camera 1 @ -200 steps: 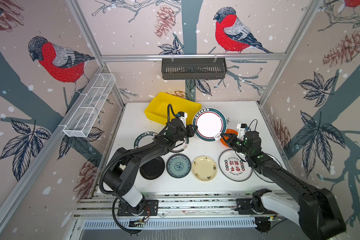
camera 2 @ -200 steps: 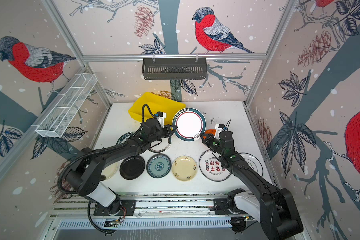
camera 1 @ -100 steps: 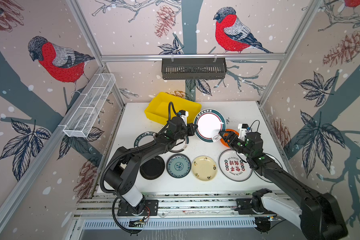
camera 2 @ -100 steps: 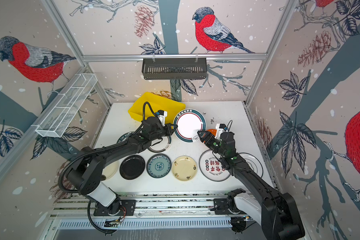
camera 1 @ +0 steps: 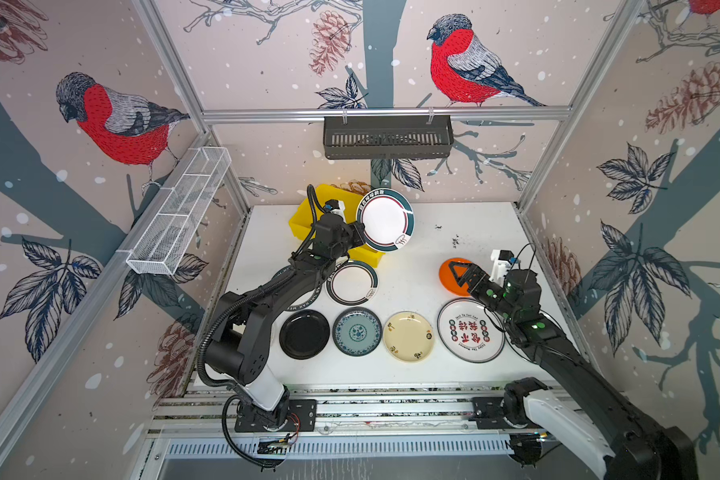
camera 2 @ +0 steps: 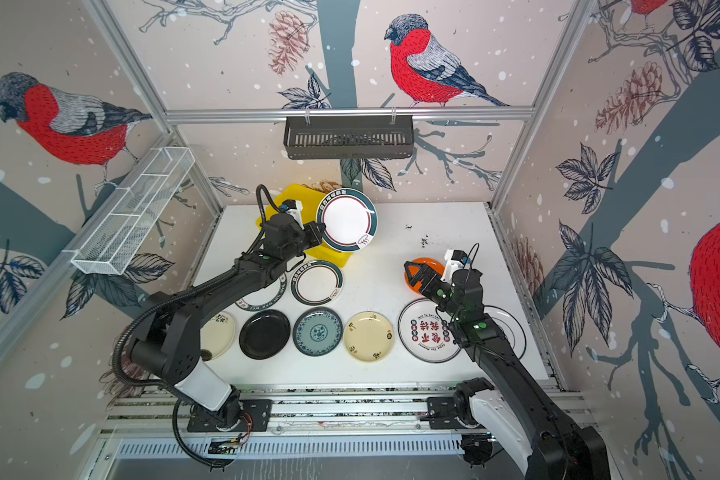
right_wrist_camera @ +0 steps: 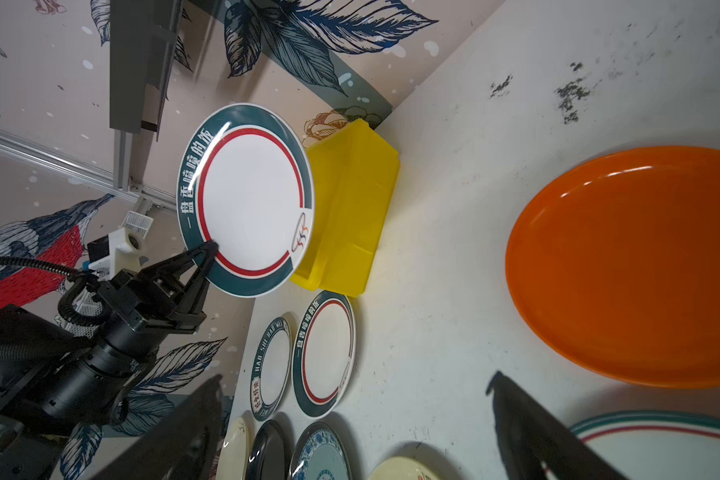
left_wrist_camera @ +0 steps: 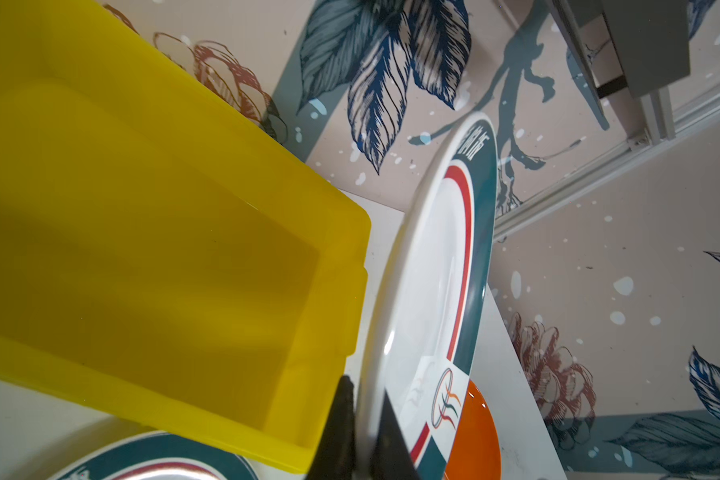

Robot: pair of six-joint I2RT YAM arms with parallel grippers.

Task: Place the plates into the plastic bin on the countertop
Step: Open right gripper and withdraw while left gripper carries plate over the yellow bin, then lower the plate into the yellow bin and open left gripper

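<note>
Where the left gripper (camera 1: 359,236) is clamped on the rim of the teal-rimmed plate (camera 1: 385,219), that plate juts out beyond the fingertips, steeply tilted and clear of the countertop (camera 1: 425,257). Just below and beside those fingers, on the side of the plate's underside, sits the yellow bin (camera 1: 301,218), its mouth open upward. Judged by its gloss and straight edge, the plate is stiff, hard and slippery. It is probably light enough for a one-sided pinch, yet liable to swivel in it. The thin rim is the only part narrow enough to take between the jaws, and a drop could chip it.

Behind the left gripper, toward its arm's base, a matching plate (camera 1: 352,282) lies flat. Between the two grippers and nearer the arms' bases runs a row: black plate (camera 1: 304,333), blue-patterned plate (camera 1: 357,331), cream plate (camera 1: 409,336), red-lettered plate (camera 1: 470,329). All lie flat, so each offers only a low rim close against the surface.

The right gripper (camera 1: 457,275) has its jaws spread wide and carries nothing. Just ahead of its fingertips and lower lies the orange plate (right_wrist_camera: 624,266), flat on the countertop and apart from the fingers in the right wrist view.
</note>
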